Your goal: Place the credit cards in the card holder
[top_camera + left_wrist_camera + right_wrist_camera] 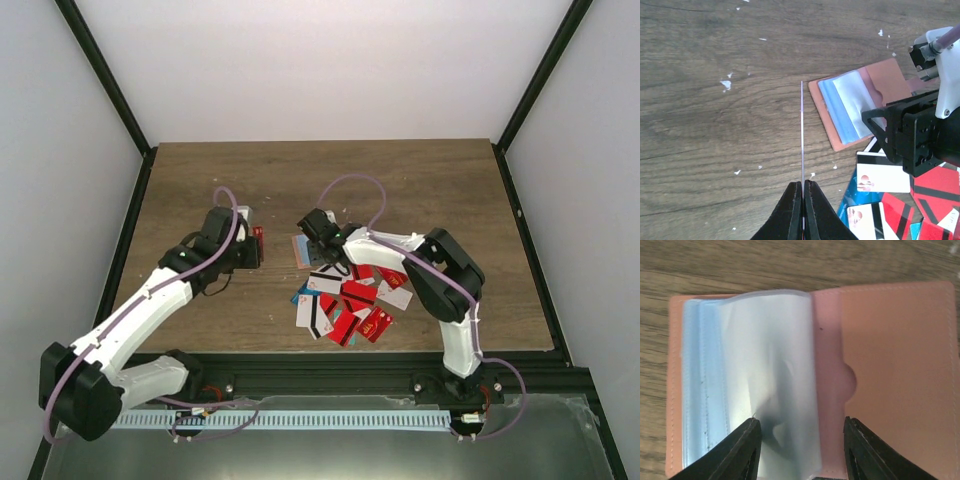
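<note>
Currently left fingers point(796, 202) clamp card point(802, 130) by one edge: thin, stiff, slick. Right fingers point(742, 450) apart over holder point(900, 355); sleeves point(765, 355) floppy, pinch single sleeve near mouth.

Left tool point(803, 185) tight, right tool point(801, 424) agape.

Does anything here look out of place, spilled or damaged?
Small white flecks are scattered over the table near the open card holder, like crumbs or debris. The loose credit cards lie in an overlapping, askew heap. No damage is visible.
</note>
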Robot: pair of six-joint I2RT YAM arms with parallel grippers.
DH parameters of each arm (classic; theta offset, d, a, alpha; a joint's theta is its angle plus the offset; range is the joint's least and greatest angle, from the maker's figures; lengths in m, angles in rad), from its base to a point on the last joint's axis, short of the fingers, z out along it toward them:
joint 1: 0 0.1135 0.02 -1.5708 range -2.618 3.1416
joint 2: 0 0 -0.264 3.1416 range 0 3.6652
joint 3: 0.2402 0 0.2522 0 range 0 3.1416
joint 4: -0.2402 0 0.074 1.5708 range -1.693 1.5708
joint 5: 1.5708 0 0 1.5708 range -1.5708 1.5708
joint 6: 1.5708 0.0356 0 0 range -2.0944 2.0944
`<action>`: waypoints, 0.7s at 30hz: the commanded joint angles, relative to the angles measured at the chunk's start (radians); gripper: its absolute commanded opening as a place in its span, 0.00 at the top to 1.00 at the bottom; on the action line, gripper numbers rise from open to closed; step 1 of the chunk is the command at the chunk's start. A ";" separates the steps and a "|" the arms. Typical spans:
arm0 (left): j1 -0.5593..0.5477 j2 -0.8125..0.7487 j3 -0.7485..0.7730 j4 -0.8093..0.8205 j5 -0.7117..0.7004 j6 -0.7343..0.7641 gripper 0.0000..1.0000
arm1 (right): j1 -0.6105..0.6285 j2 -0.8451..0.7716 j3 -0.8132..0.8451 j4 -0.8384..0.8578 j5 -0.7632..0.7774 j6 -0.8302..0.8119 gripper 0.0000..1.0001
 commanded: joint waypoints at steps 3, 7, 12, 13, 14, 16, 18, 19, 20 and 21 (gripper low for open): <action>0.006 0.076 0.030 0.097 0.068 -0.027 0.96 | -0.052 -0.065 -0.062 0.062 0.010 0.011 0.53; 0.005 0.137 0.052 0.145 0.096 -0.030 0.96 | -0.075 -0.071 -0.074 0.077 -0.014 -0.015 0.53; 0.005 0.238 0.080 0.254 0.217 -0.042 0.96 | -0.096 -0.091 -0.092 0.109 -0.035 -0.032 0.52; 0.004 0.265 0.088 0.278 0.237 -0.046 0.96 | -0.101 -0.093 -0.092 0.113 -0.042 -0.034 0.52; 0.004 0.297 0.097 0.306 0.255 -0.049 0.96 | -0.103 -0.094 -0.092 0.117 -0.048 -0.039 0.52; 0.005 0.361 0.120 0.335 0.271 -0.058 0.96 | -0.106 -0.093 -0.088 0.120 -0.051 -0.044 0.52; 0.004 0.422 0.147 0.360 0.294 -0.063 0.96 | -0.113 -0.099 -0.083 0.123 -0.056 -0.052 0.52; 0.004 0.447 0.158 0.367 0.293 -0.065 0.96 | -0.120 -0.105 -0.083 0.128 -0.062 -0.055 0.51; 0.005 0.467 0.169 0.375 0.289 -0.068 0.96 | -0.137 -0.114 -0.082 0.134 -0.077 -0.059 0.50; 0.006 0.482 0.173 0.385 0.281 -0.067 0.96 | -0.155 -0.124 -0.081 0.147 -0.098 -0.061 0.49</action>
